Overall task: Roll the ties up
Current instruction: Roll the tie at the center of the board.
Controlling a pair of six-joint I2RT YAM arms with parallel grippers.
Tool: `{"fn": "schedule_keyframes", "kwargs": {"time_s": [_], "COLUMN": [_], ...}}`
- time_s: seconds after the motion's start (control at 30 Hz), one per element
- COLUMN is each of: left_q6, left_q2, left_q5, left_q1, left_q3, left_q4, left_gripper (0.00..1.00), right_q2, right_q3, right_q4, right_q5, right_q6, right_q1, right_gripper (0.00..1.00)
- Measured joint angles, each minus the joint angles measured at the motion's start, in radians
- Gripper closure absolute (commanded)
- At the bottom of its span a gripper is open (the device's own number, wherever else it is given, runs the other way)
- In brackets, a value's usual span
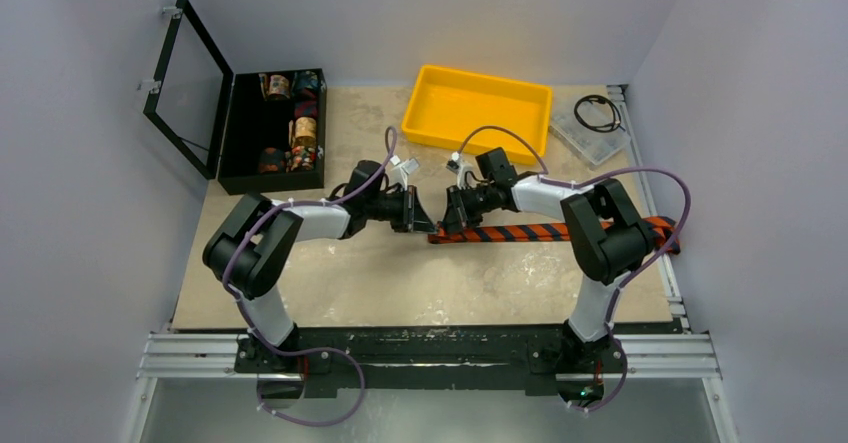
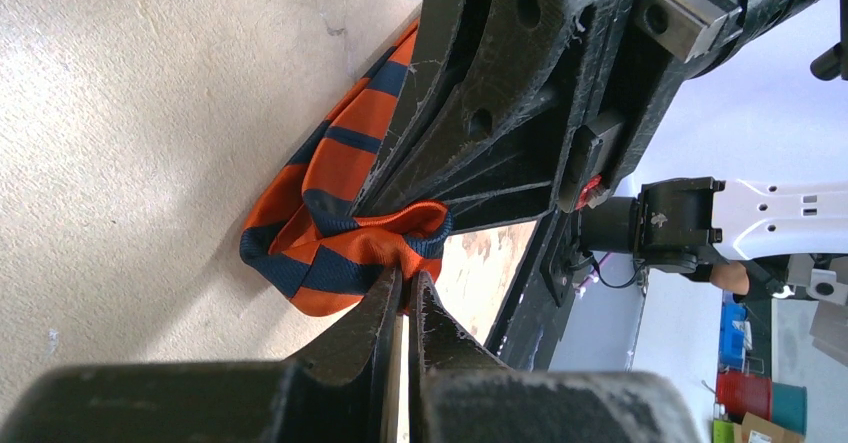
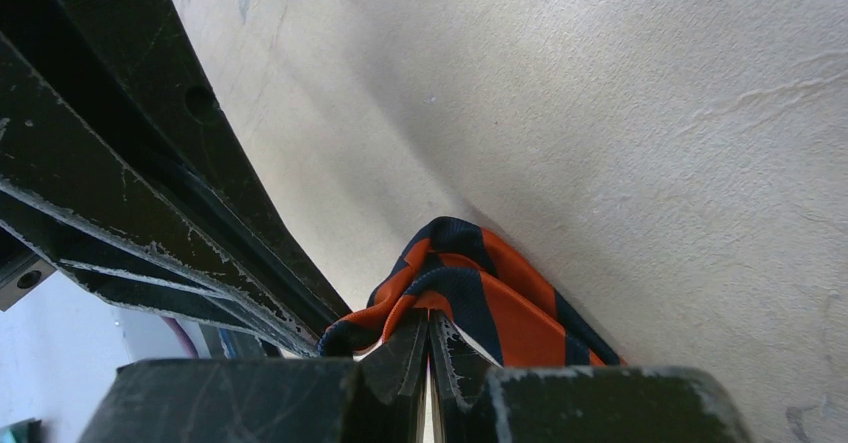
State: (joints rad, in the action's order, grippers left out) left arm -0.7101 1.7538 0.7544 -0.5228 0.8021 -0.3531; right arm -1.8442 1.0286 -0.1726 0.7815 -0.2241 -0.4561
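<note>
Orange-and-navy tie point(image 1: 520, 232) is barely starting to roll, left gripper point(image 2: 405, 281) and right gripper point(image 3: 428, 325) both pinching its bunched end between them, the rest lying unrolled behind the right.

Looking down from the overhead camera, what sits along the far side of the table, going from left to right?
black case with its lid open and fabric rolls inside → yellow tray → clear plastic box with a coiled black cable on top
</note>
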Motion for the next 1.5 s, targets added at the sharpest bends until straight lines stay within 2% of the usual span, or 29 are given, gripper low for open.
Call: {"fn": "schedule_keyframes", "kwargs": {"time_s": [0.2,0.73,1.0,1.13,1.37,1.5], "left_q6": [-0.001,0.001,0.015,0.026,0.050,0.060], "left_q2": [0.000,0.000,0.001,0.014,0.073,0.127], "left_q5": [0.000,0.001,0.000,-0.006,-0.023,-0.022], "left_q1": [0.004,0.007,0.002,-0.010,-0.052,-0.056], "left_q3": [0.002,0.045,0.059,0.082,0.145,0.182], "left_q4": [0.004,0.044,0.061,0.094,0.134,0.146], "left_gripper": [1.00,1.00,1.00,1.00,1.00,0.98], "right_q2": [0.002,-0.060,0.043,0.084,0.119,0.114], "right_q3": [0.004,0.004,0.004,0.002,-0.004,-0.012], "right_q4": [-0.053,-0.062,-0.175,-0.233,-0.229,-0.215], "right_q5": [-0.003,-0.002,0.019,0.042,0.078,0.086], "right_q6": [0.040,0.060,0.138,0.189,0.179,0.154], "right_q1": [0.021,0.027,0.085,0.116,0.129,0.129], "right_gripper": [0.95,0.91,0.83,0.72,0.67,0.59]}}
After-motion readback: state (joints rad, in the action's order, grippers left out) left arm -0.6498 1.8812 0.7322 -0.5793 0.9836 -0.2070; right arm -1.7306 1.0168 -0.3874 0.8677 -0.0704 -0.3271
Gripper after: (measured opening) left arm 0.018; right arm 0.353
